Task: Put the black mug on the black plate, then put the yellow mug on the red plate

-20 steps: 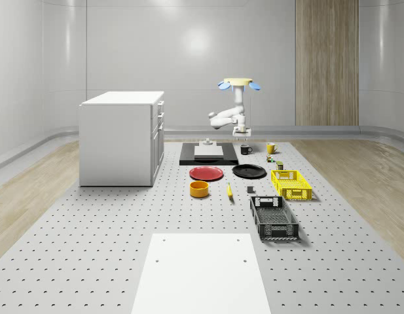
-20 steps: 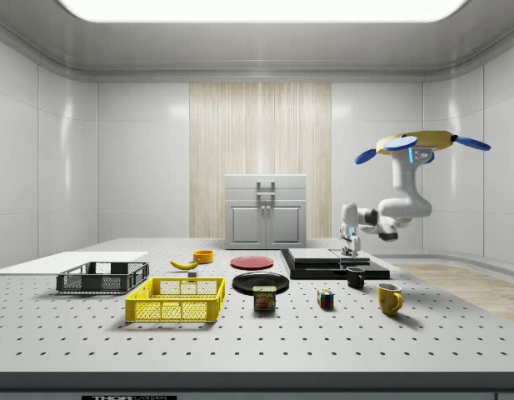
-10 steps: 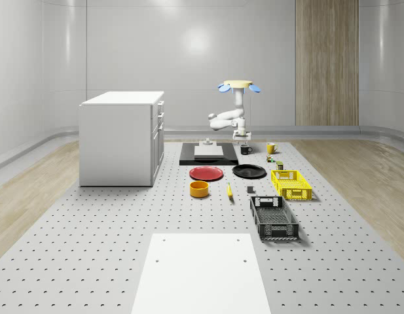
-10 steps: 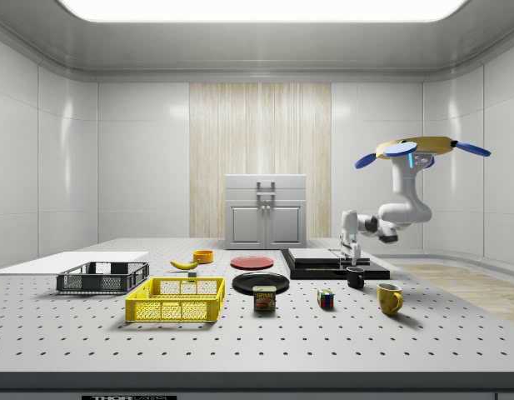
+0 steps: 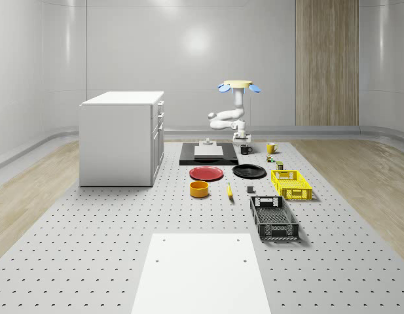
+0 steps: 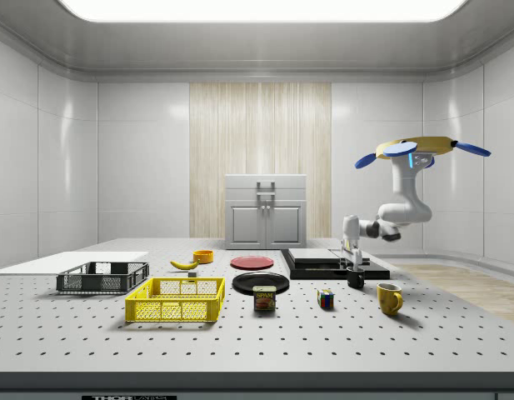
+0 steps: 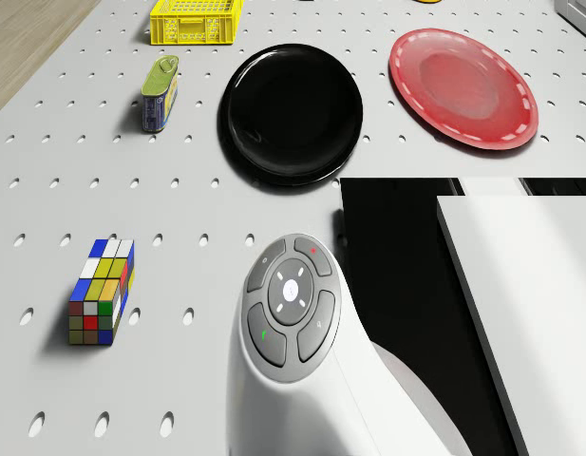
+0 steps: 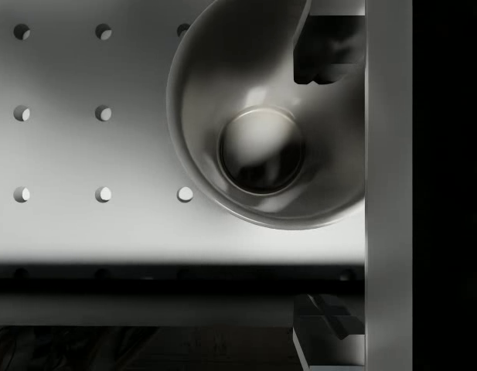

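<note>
Whole-scene view: drone (image 5: 239, 85) is hovering, gripper (image 5: 241, 140) hanging directly over black mug (image 5: 245, 149). Side view: gripper (image 6: 351, 254) is sitting just above the mug (image 6: 356, 277), black plate (image 6: 261, 282) well off. Wrist view: fingers (image 8: 328, 46) are spread, seemingly straddling the mug's (image 8: 261, 116) rim.

The black mug (image 6: 355, 278) stands upright on the counter (image 5: 123, 229), mouth up — the wrist view looks straight down into its glossy, empty bowl (image 8: 261, 147). The yellow mug (image 6: 389, 298) also stands upright, near the black one, on the side view's right of it. The black plate (image 7: 293, 112) and red plate (image 7: 464, 87) lie flat side by side, close but apart — both bare, the red one showing a pale dashed ring inside its rim.
</note>
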You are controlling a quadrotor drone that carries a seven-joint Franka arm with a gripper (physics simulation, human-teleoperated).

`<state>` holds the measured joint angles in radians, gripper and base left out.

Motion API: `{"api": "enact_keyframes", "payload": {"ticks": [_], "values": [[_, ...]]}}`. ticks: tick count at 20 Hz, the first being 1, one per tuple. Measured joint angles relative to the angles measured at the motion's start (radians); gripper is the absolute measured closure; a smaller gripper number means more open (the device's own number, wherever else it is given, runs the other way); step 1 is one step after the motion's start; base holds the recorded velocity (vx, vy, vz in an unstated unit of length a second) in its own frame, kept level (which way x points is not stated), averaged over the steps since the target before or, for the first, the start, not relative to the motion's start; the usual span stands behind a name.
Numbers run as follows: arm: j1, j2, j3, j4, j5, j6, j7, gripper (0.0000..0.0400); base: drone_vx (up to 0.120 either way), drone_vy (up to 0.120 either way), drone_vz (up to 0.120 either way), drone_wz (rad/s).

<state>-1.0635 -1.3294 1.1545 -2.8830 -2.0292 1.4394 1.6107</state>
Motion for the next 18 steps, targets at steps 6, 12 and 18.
{"api": "enact_keyframes", "payload": {"ticks": [6, 12, 18], "values": [[0.025, -0.025, -0.017, -0.010, -0.009, 0.024, -0.013, 0.0000, 0.000, 0.000, 0.000, 0.000], [0.027, -0.042, -0.045, -0.004, -0.033, 0.050, -0.017, 0.0000, 0.000, 0.000, 0.000, 0.000], [0.012, -0.044, -0.052, 0.013, -0.040, 0.061, -0.015, 0.0000, 0.000, 0.000, 0.000, 0.000]]}}
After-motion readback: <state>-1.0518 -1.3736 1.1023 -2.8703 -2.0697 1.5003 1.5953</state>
